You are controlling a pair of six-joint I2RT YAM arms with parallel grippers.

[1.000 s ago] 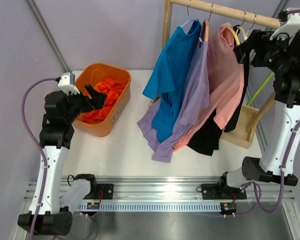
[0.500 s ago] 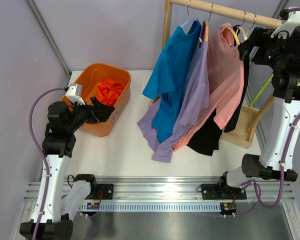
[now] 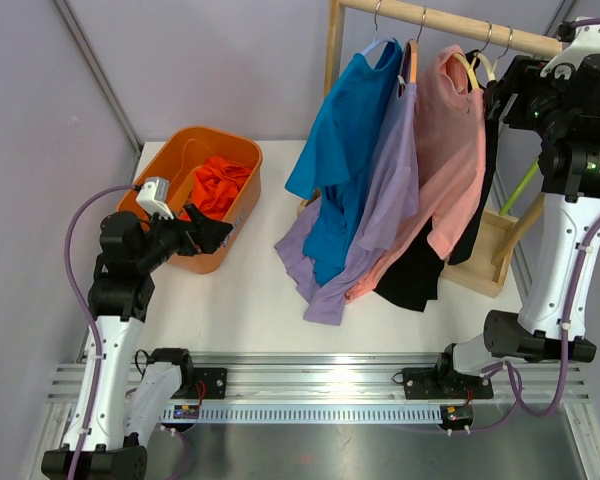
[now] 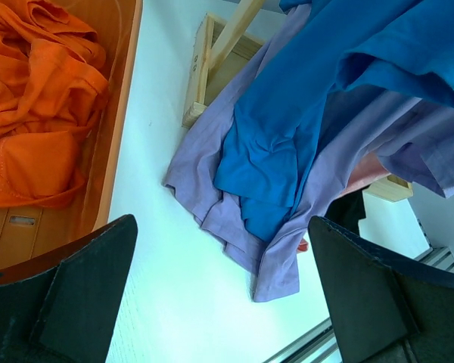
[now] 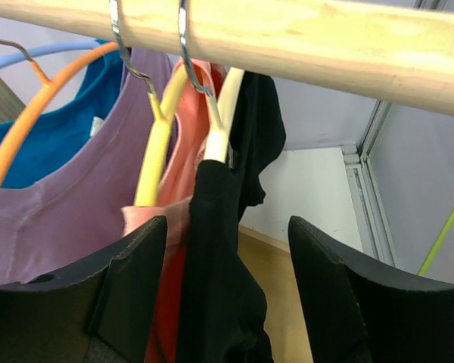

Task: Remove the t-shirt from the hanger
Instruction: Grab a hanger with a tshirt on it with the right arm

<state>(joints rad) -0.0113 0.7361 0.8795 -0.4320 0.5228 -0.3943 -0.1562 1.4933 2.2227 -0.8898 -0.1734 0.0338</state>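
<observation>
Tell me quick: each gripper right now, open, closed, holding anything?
Left gripper: jaws wide open, holding nothing.
Right gripper: jaws open on either side of the black t-shirt, not clamped on it.

1. My white table point(image 3: 250, 315) carries everything here.
2. An orange bin point(image 3: 212, 252) stands on its far-left part.
3. The clothes rack's wooden base point(image 3: 485, 262) rests at the far right.
4. The lilac t-shirt point(image 3: 320, 285) hangs down, its hem lying crumpled on the table's middle, well apart from the bin.
</observation>
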